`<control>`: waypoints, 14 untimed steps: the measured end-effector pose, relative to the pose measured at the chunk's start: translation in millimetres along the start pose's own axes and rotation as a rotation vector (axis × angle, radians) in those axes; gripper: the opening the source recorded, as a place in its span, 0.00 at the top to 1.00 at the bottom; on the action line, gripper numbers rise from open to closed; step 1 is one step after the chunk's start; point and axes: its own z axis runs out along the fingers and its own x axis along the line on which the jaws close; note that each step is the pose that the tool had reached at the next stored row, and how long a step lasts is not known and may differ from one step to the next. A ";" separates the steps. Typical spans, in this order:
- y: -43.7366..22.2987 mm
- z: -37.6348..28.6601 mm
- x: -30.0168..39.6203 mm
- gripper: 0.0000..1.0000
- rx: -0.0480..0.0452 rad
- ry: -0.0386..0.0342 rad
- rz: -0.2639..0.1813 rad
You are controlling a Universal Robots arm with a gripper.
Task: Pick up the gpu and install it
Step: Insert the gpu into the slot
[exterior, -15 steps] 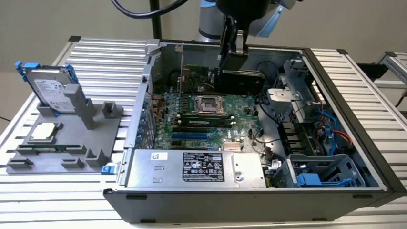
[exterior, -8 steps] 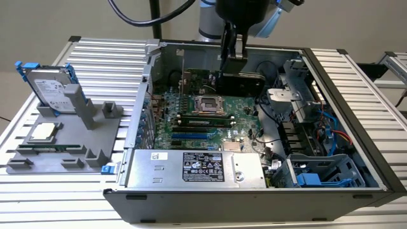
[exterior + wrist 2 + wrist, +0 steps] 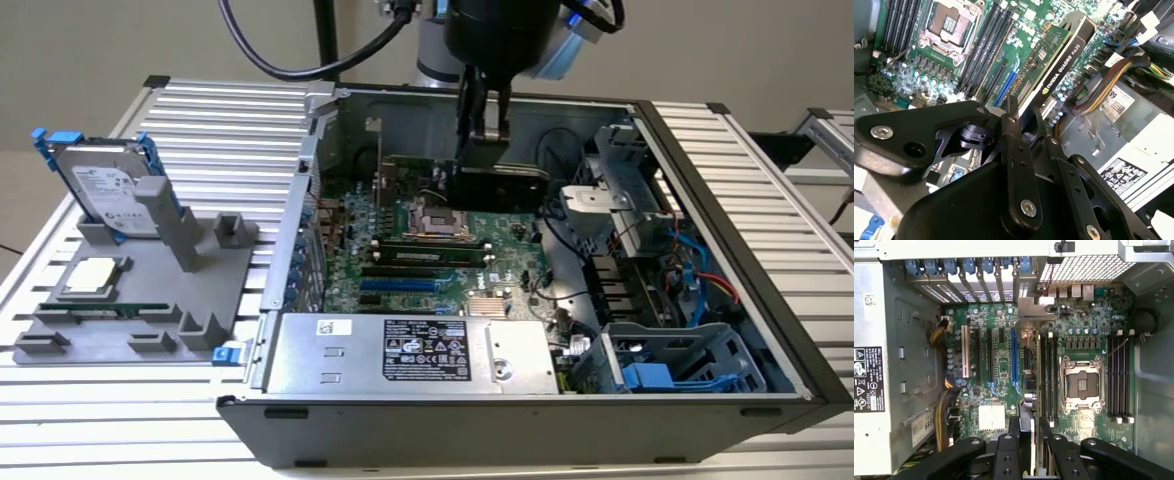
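Gripper (image 3: 1021,120) is clamped on the gpu (image 3: 1054,65), pinching its long top edge near the middle so the card hangs edge-down over the motherboard (image 3: 441,255) inside the open case (image 3: 721,200), well clear of the blue slot (image 3: 1015,357). Hard drive (image 3: 100,185) sits on the grey holder at 9 o'clock, outside. My read: light, stiff, fragile; grip cover and board edge, never components.

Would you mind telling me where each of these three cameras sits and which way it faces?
Exterior view: off the arm, above the open computer case, looking down into it; the arm and gripper reach in, holding the gpu.
Second wrist view: on the wrist, looking obliquely along the gripper and gpu to the motherboard.
First wrist view: on the wrist, facing the motherboard squarely; gripper linkage in the foreground.
Both wrist views share the CPU socket.
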 end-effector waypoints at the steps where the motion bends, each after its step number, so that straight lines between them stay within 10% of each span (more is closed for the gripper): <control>1: 0.4 1.3 0.0 1.00 0.0000 0.0000 0.000; 14: 9.5 21.3 0.8 1.00 -0.0001 -0.0001 0.000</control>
